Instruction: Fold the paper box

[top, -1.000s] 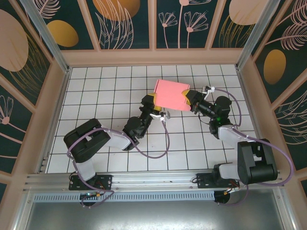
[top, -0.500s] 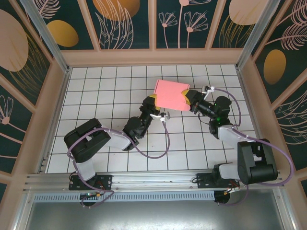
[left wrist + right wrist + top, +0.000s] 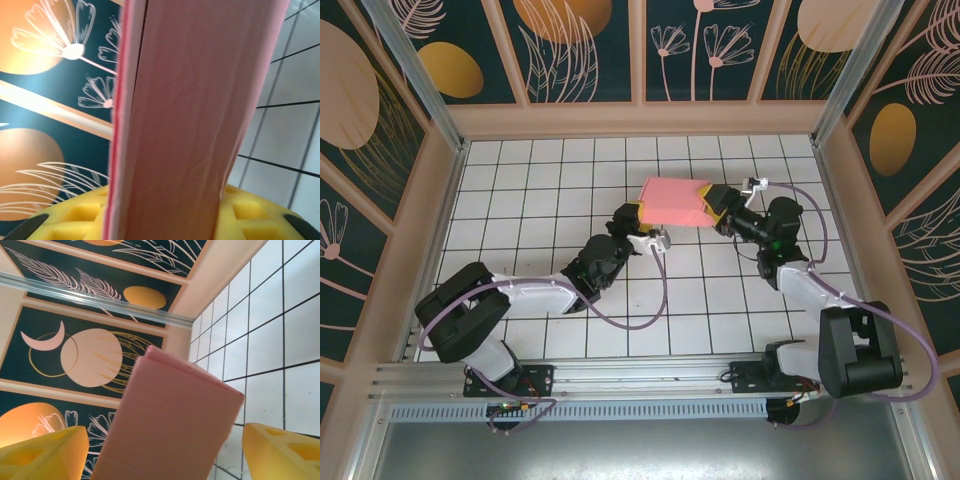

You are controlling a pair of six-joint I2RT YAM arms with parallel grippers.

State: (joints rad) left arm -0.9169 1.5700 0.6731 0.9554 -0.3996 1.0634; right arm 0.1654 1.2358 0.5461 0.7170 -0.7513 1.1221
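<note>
Can't make out flaps or tabs: the paper box (image 3: 675, 201) is reading as a plain pink slab, cut off at the bottom in both wrist views. It's sitting between the grippers, toward the far edge of the white tiled table (image 3: 520, 190), with floral wall panels (image 3: 580, 45) ringing it. Left gripper (image 3: 637, 212) is clamping the box's left end – the left wrist view is showing card wedged between yellow pads (image 3: 75, 215). Right gripper (image 3: 714, 205) is standing released – its fingers (image 3: 280, 450) are spread wide around the card.

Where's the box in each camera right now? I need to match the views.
Top external: box just above and right of centre.
Left wrist: box edge-on, a tall strip through the centre.
Right wrist: box lower centre, between yellow fingers.
Shared landmark: white tiled floor, at right in both wrist views.
</note>
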